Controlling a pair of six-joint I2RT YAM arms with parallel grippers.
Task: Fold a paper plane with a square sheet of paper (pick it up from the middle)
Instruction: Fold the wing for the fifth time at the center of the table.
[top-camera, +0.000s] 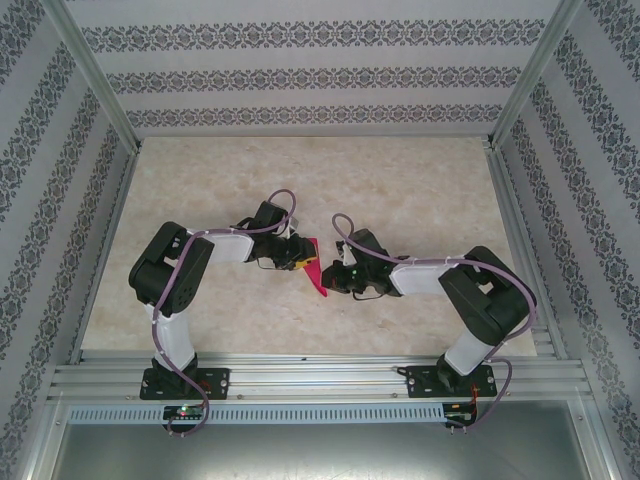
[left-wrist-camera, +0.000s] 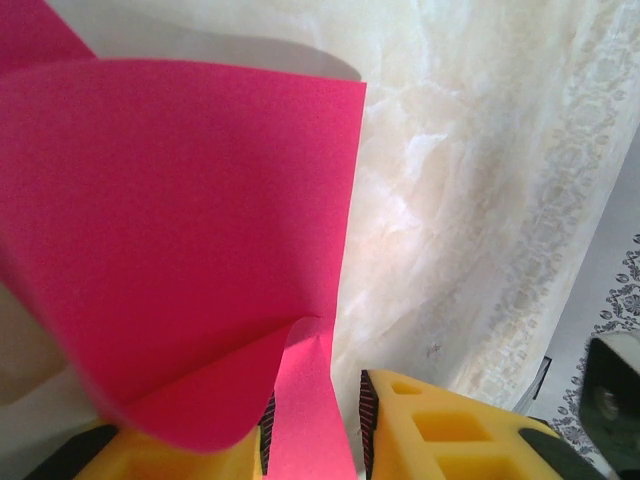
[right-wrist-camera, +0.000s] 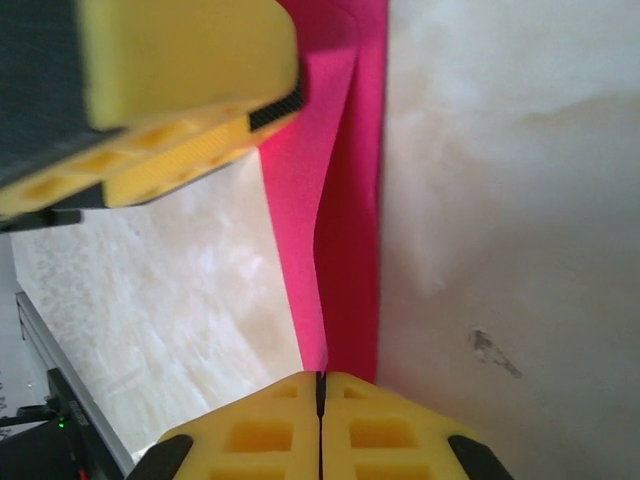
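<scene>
Both arms are bent at the elbow and reach inward, their wrists close together over the middle of the table. The left gripper (top-camera: 297, 255) has its jaws partly apart, with the pink paper (left-wrist-camera: 200, 250) between them. The right gripper (right-wrist-camera: 321, 385) is fully closed, its fingertips pinching the paper's folded edge.

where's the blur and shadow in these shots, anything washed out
left wrist: the pink paper is soft at its curled near edge and casts a grey shadow on the table behind; right wrist: the yellow finger at top left is out of focus, the table pale and soft; top external: even light, sharp, no glare.
</scene>
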